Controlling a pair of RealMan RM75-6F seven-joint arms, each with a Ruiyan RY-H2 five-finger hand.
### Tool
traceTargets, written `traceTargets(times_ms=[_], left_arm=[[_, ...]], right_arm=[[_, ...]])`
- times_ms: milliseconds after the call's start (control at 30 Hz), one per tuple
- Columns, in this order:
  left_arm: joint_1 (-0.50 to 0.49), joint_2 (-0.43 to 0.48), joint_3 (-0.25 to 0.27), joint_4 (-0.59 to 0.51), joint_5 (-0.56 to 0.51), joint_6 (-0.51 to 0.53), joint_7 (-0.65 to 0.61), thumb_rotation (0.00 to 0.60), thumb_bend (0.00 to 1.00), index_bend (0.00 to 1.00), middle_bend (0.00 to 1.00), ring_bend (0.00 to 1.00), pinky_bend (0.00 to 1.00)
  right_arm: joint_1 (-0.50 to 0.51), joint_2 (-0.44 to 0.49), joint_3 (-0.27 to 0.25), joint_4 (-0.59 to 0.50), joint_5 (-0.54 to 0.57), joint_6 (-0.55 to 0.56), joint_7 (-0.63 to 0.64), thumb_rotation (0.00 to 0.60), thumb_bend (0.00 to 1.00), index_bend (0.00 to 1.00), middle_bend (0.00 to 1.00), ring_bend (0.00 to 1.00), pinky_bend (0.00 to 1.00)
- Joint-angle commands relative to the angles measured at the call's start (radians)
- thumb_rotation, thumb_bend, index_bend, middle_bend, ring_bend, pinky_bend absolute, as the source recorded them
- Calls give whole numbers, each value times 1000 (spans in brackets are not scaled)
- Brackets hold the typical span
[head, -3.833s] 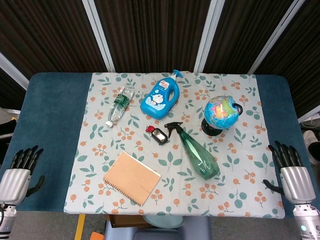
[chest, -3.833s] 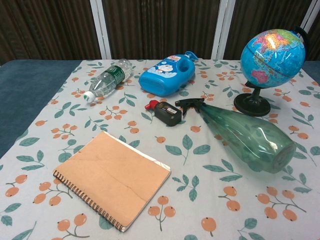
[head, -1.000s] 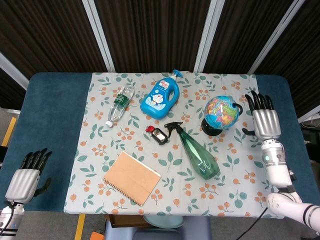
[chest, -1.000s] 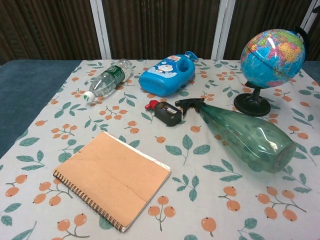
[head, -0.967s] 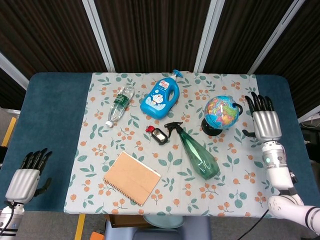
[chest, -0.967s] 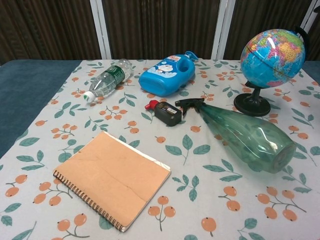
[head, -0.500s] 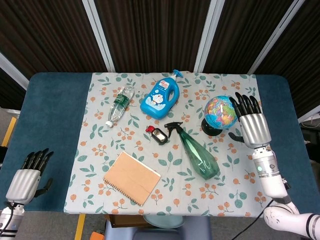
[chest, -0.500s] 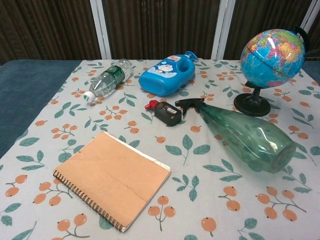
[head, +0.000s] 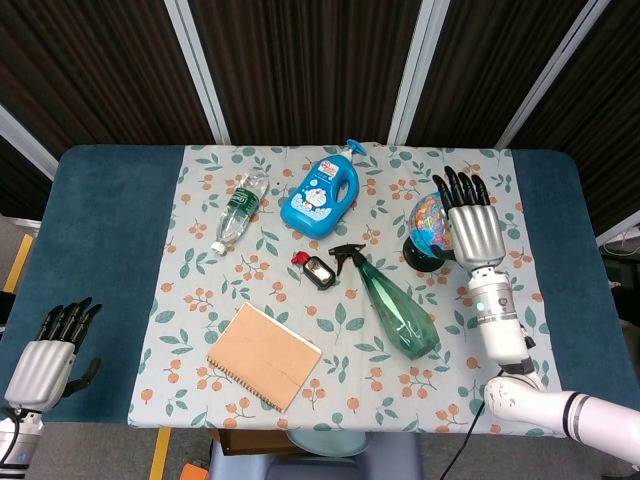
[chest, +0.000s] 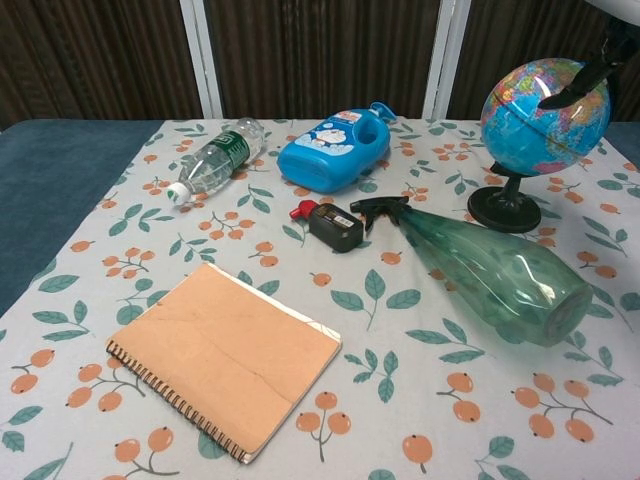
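The right robot hand (head: 470, 232), fingers spread and grasping nothing, hovers over the small blue desk globe on its black stand (chest: 543, 104), which has been turned and stands on the counter (head: 110, 220); the grasp looks yet to come.

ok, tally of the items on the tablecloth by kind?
Bottles: 3 - water bottle, blue detergent bottle, green spray bottle
Globe: 1
Notebook: 1
Small black device with red tip: 1
Total: 6
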Motion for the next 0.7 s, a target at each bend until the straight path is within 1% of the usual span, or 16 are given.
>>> traceTargets(times_ms=[33,367,700], left_arm=[[-1,0,0,-1,-2,-3,2,600,431,0,0,0,60],[-3,-5,-1,-1,-9,-10,14,600,430,0,0,0,60],[-2,-9,-3,3,-12,-9,18,600,430,0,0,0,60]], right_arm=[[3,-1,-4,13,9,-2,-6,600,221,0,0,0,0],[10,0,-10,53,39,-20,12,600,221,0,0,0,0],[-6,14,-33,102,56,-29,30,600,221,0,0,0,0]])
